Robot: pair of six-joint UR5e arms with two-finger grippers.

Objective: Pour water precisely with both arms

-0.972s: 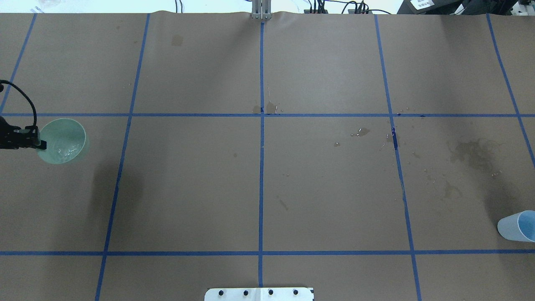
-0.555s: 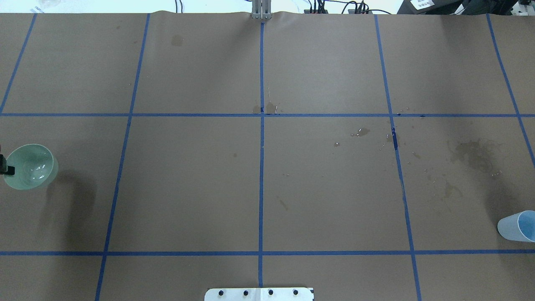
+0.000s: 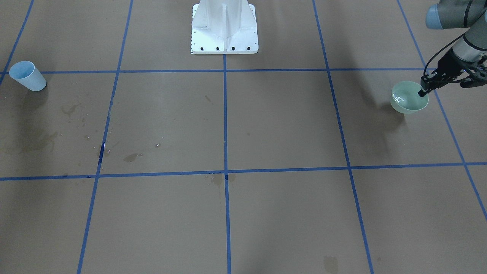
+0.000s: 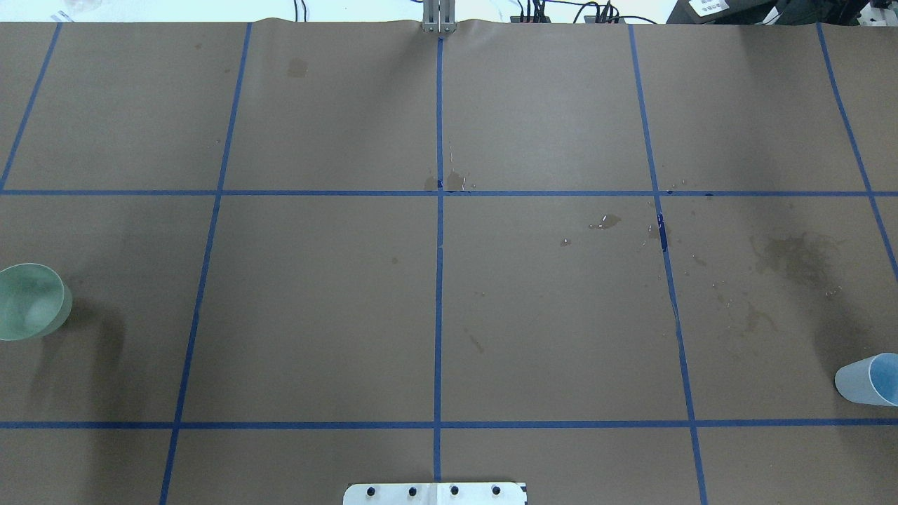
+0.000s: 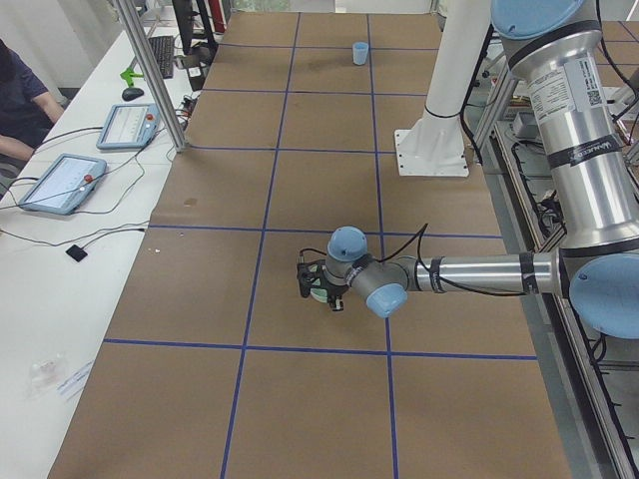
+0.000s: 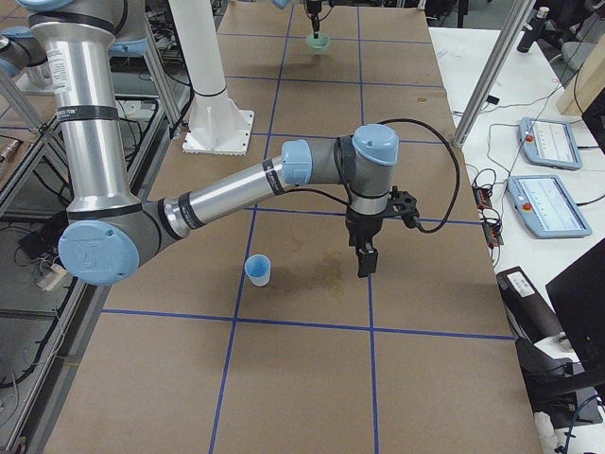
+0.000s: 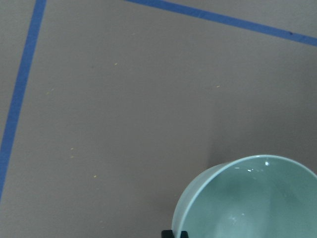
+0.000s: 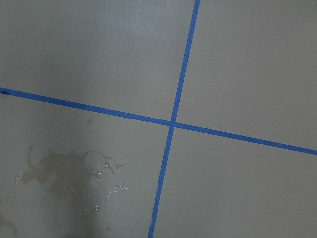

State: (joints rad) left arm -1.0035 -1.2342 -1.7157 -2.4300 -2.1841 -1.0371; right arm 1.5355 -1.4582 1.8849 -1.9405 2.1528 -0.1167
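My left gripper [image 3: 423, 90] is shut on the rim of a pale green bowl [image 3: 409, 98], with one finger inside the rim, near the table's left end. The bowl also shows in the overhead view [image 4: 28, 301] and the left wrist view [image 7: 247, 198]. Water [image 3: 397, 99] glints inside it. A light blue cup [image 3: 27, 76] stands alone at the right end [image 4: 866, 380]. My right gripper [image 6: 364, 260] points down beside the blue cup [image 6: 258, 270], apart from it. It is open.
Brown paper with a blue tape grid [image 4: 438, 280] covers the table. Wet stains and droplets [image 4: 793, 256] lie on the right half and show in the right wrist view [image 8: 64, 171]. The white pedestal base [image 3: 224, 28] stands at the robot's edge.
The green bowl has moved toward the robot and further to the overhead view's left edge. The left gripper has gone out of that view. The blue cup has not moved.
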